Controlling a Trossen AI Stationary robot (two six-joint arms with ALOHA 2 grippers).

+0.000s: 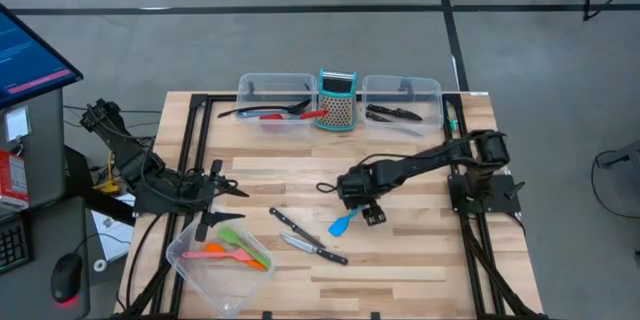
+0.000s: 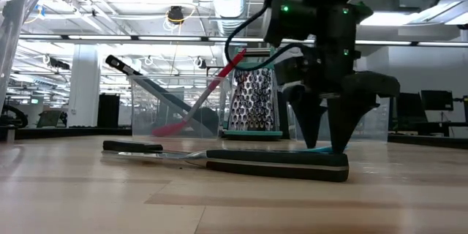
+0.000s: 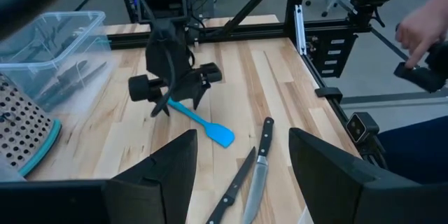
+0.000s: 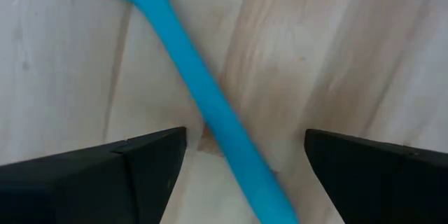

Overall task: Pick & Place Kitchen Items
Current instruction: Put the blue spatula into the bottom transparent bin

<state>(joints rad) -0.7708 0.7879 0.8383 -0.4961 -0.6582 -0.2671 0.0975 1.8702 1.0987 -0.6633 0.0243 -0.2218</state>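
A blue spatula [image 1: 343,223] lies flat on the table's middle. My right gripper [image 1: 365,210] is open over its handle [image 4: 210,105], pointing down. One finger [image 4: 105,175] stands on each side of the handle without touching it, and the fingertips [image 2: 342,140] are near the tabletop. My left gripper [image 1: 225,203] is open and empty at the table's left, beside a clear tub [image 1: 190,260] that holds orange, green and pink spatulas [image 1: 240,252]. Two black-handled knives [image 1: 290,220] [image 1: 318,250] lie on the table between the arms.
At the far edge stand a clear tub [image 1: 275,85] with black and red spoons, the teal-framed grater [image 1: 338,100] and a second tub [image 1: 400,87] with knives. A person's hand [image 3: 427,21] shows beyond the table's near edge.
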